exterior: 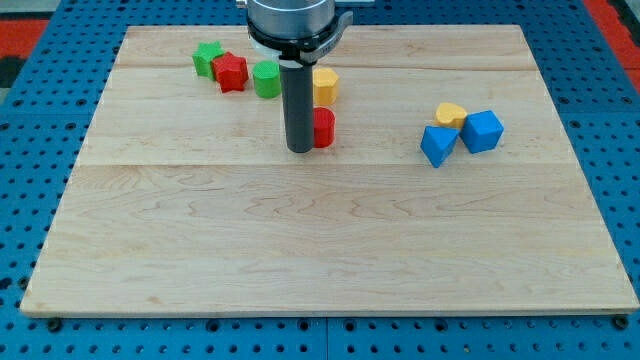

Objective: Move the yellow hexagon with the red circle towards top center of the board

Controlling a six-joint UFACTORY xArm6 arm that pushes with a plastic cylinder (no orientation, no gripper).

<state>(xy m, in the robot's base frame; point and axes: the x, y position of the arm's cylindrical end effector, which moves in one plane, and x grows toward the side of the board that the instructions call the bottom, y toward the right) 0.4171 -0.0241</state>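
Note:
The yellow hexagon point(326, 85) sits near the board's top centre. The red circle point(323, 127) lies just below it, close to it. My rod comes down from the view's top, and my tip point(300, 149) rests on the board right against the red circle's left side, partly hiding it. The tip is below and left of the yellow hexagon.
A green star point(208, 58), a red star point(231, 72) and a green round block point(266, 79) form a row at the top left, left of the rod. At the right a small yellow block point(451, 114) touches two blue blocks point(437, 145) point(482, 131). The wooden board point(330, 250) lies on a blue pegboard.

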